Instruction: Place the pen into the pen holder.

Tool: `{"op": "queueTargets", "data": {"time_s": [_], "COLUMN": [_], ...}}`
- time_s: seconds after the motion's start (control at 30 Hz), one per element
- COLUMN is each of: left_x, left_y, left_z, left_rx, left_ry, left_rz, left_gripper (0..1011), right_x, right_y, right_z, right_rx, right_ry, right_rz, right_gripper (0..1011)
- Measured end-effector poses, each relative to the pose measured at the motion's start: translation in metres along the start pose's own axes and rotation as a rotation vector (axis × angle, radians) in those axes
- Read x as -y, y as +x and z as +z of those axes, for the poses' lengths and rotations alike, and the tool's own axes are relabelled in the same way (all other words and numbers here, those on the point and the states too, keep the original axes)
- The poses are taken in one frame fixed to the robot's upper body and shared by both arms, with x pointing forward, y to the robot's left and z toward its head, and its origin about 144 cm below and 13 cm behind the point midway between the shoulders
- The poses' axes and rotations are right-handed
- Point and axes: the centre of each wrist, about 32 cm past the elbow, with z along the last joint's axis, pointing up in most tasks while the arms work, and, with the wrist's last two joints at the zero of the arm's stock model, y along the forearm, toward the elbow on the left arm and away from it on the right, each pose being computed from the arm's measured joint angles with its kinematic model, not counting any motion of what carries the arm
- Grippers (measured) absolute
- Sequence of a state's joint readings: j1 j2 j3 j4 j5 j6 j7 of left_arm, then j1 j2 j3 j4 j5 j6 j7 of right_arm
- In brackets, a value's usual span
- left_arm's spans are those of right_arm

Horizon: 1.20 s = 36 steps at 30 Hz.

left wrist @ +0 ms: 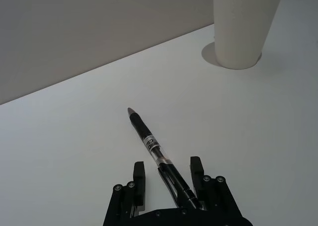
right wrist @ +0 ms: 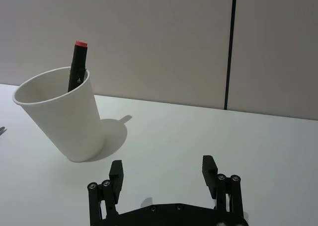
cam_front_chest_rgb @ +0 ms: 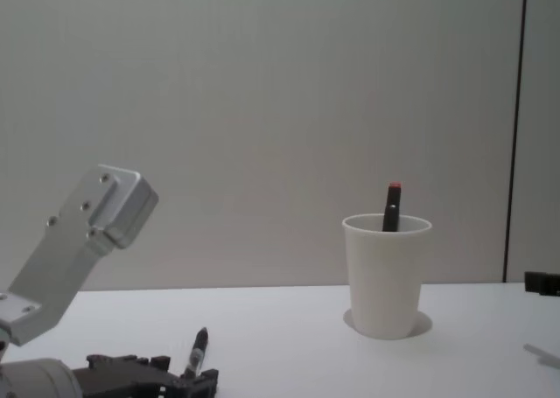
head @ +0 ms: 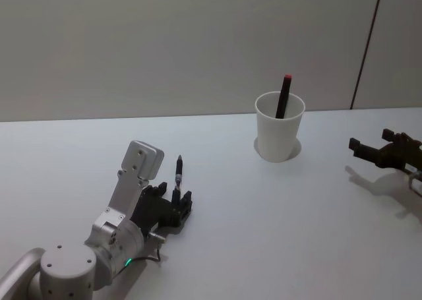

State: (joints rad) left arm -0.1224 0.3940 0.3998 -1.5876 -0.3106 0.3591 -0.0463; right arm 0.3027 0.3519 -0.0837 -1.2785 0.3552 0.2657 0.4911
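Note:
A black pen (head: 178, 175) with a clear barrel lies on the white table, and in the left wrist view the pen (left wrist: 149, 141) points away from the palm. My left gripper (head: 180, 200) is low at the front left and open. Its fingers straddle the pen's rear end with a gap on both sides (left wrist: 166, 174). The pen holder (head: 279, 130), a white paper cup, stands upright at the back centre-right, well away from this gripper (cam_front_chest_rgb: 194, 379). My right gripper (head: 370, 150) hovers open and empty at the right edge, with the pen holder (right wrist: 64, 117) ahead of it.
A dark marker with a red cap (head: 284, 95) stands leaning inside the cup, also visible as the marker (cam_front_chest_rgb: 391, 207) from the chest. The white table (head: 264, 221) is bare between the left gripper and the cup. A grey wall (head: 198, 43) rises behind the table.

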Motion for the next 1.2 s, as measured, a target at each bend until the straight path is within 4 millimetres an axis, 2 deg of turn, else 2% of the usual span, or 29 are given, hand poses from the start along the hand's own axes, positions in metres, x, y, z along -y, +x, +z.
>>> {"op": "queueTargets", "data": {"time_s": [1.2], "left_x": [0.0001], "left_y": [0.0002], "left_z": [-0.0004], "left_rx": [0.001], "left_ry": [0.002], "left_rz": [0.003], "left_gripper": [326], "right_x": [0.0], "right_y": [0.0], "right_z": [0.0], "right_rx": [0.0], "right_ry": [0.0], "right_rz": [0.0], "right_gripper": [1002]}}
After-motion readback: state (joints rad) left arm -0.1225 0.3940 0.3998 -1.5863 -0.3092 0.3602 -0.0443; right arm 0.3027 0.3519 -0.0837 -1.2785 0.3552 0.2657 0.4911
